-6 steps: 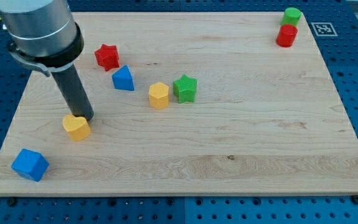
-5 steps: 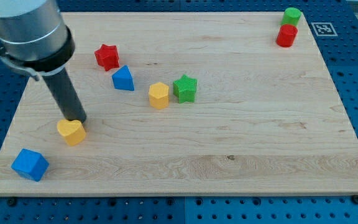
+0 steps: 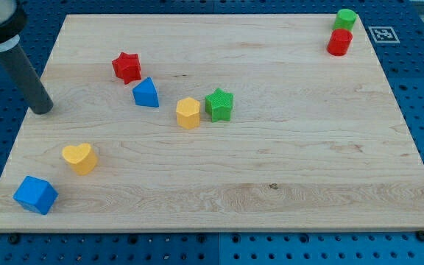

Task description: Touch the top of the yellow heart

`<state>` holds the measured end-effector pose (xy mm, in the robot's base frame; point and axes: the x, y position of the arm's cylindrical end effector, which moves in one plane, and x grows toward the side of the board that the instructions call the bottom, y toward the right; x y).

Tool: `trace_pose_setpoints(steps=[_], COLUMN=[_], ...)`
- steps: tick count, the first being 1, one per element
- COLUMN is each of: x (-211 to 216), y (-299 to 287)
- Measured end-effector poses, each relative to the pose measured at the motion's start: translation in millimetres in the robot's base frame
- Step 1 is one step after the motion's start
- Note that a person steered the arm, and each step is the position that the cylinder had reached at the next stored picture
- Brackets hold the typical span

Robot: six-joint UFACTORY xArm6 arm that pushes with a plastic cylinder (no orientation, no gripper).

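While the yellow heart [image 3: 79, 157] lies near the table's [image 3: 285, 169] near-left corner, just beyond the blue cube [image 3: 34, 194], my tip [image 3: 43, 110] stands well apart at the far-left edge. No jaws exist: a bare rod, holding nothing. Earlier, tip touched heart's far side; now withdrawn, probably because contact is made.

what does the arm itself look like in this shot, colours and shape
Only a little of it shows at the view's upper left: a straight, round, dark grey to black rod, plain and matte, ending at my tip. Above it sits a wider light grey cylindrical housing with a dark band, cut off by the frame. No cables, labels or markings are visible.
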<state>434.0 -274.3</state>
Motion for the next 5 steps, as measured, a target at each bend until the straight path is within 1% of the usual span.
trace_pose_setpoints(steps=[1, 2, 3, 4, 5], x=[2, 17, 41, 56, 61], y=[0, 0, 10, 19, 36])
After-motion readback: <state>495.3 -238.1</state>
